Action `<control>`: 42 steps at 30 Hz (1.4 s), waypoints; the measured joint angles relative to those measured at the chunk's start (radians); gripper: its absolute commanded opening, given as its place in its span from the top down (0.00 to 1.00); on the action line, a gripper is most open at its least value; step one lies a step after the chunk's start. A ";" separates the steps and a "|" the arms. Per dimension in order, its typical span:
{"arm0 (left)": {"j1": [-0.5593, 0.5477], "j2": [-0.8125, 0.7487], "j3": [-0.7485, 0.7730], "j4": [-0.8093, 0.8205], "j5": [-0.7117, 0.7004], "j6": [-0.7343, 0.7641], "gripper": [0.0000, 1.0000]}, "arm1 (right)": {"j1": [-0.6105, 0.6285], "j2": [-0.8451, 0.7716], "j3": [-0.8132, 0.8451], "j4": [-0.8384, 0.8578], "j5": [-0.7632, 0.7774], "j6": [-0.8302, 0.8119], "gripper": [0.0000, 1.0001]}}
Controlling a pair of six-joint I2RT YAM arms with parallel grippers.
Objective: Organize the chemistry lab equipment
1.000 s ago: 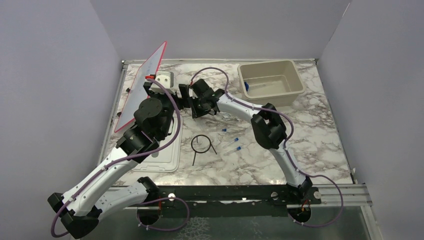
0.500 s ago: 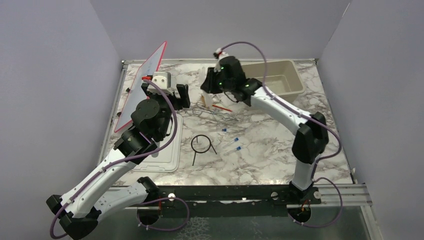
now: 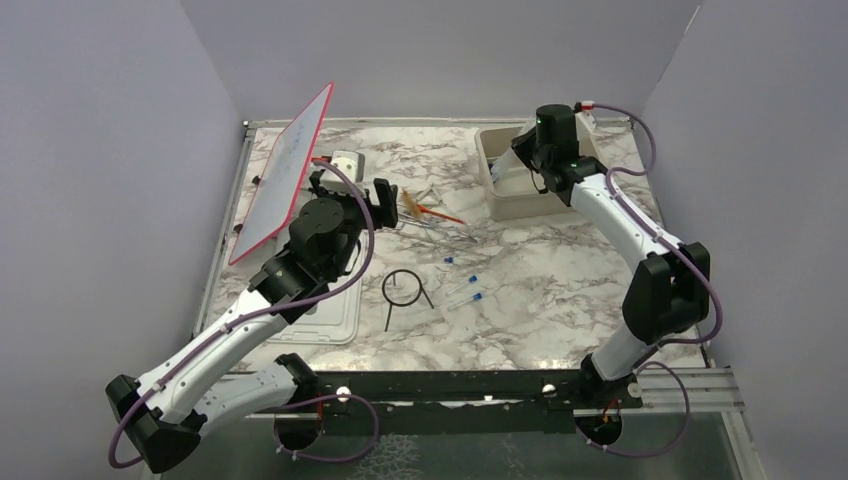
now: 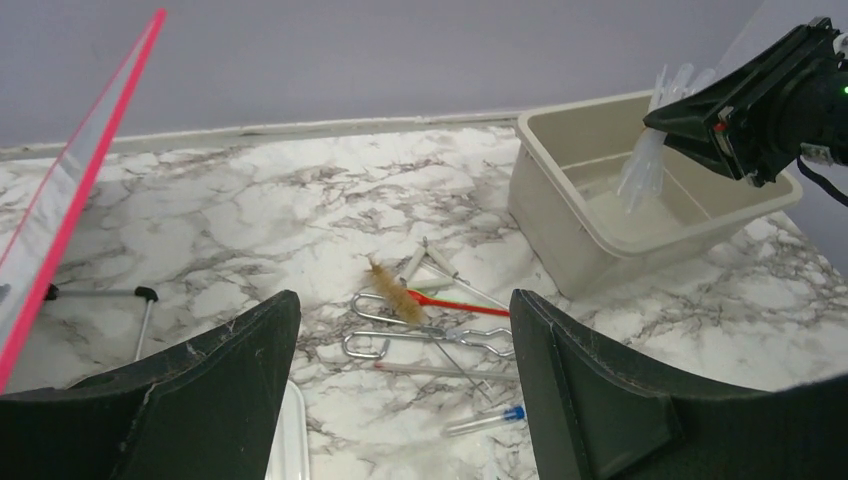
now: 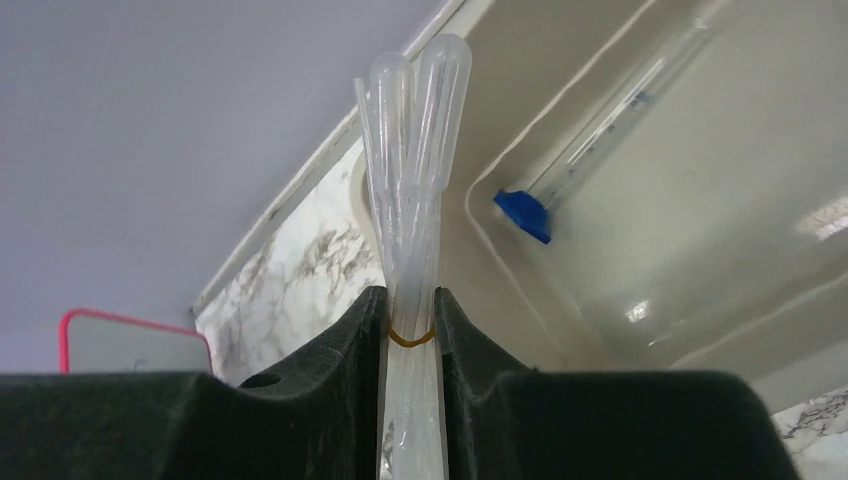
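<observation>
Right wrist view: my right claw (image 5: 410, 310) pinches a bundle of clear plastic droppers (image 5: 408, 200), bound by a tan band (image 5: 411, 338), above the beige tub (image 5: 720, 200), upper right in the overhead frame. One blue-capped tube (image 5: 590, 130) lies inside. My left claw (image 4: 400, 300) gapes wide over tongs (image 4: 440, 335) and a red stick (image 4: 465, 306). White marbled tabletop (image 3: 560, 290), lilac-grey walls (image 3: 100, 150).
</observation>
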State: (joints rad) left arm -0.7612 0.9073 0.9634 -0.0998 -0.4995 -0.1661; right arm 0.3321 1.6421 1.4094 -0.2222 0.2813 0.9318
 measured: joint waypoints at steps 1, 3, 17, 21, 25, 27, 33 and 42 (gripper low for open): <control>0.000 0.007 -0.005 0.002 0.007 -0.006 0.20 | -0.004 0.003 -0.008 -0.009 0.026 0.036 0.75; 0.000 0.028 -0.019 0.010 0.027 -0.020 0.20 | -0.011 0.018 -0.013 -0.014 0.072 0.103 0.75; 0.000 0.166 -0.075 0.053 0.114 -0.074 0.20 | -0.060 0.344 0.113 -0.130 0.178 0.463 0.69; 0.001 0.194 -0.076 0.069 0.134 -0.073 0.20 | -0.064 0.426 0.190 -0.172 0.184 0.527 0.68; 0.001 0.233 -0.076 0.083 0.151 -0.069 0.20 | -0.068 0.481 0.235 -0.185 0.187 0.560 0.52; 0.001 0.251 -0.076 0.084 0.158 -0.065 0.20 | -0.071 0.500 0.254 -0.187 0.187 0.565 0.44; 0.001 0.281 -0.076 0.084 0.160 -0.060 0.20 | -0.072 0.502 0.261 -0.182 0.187 0.538 0.39; 0.002 0.282 -0.076 0.084 0.163 -0.060 0.20 | -0.072 0.372 0.204 -0.183 0.187 0.420 0.34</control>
State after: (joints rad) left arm -0.7593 1.1893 0.8875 -0.0154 -0.3370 -0.2256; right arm 0.2600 2.0140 1.6131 -0.4049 0.4683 1.3521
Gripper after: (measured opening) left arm 0.797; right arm 0.658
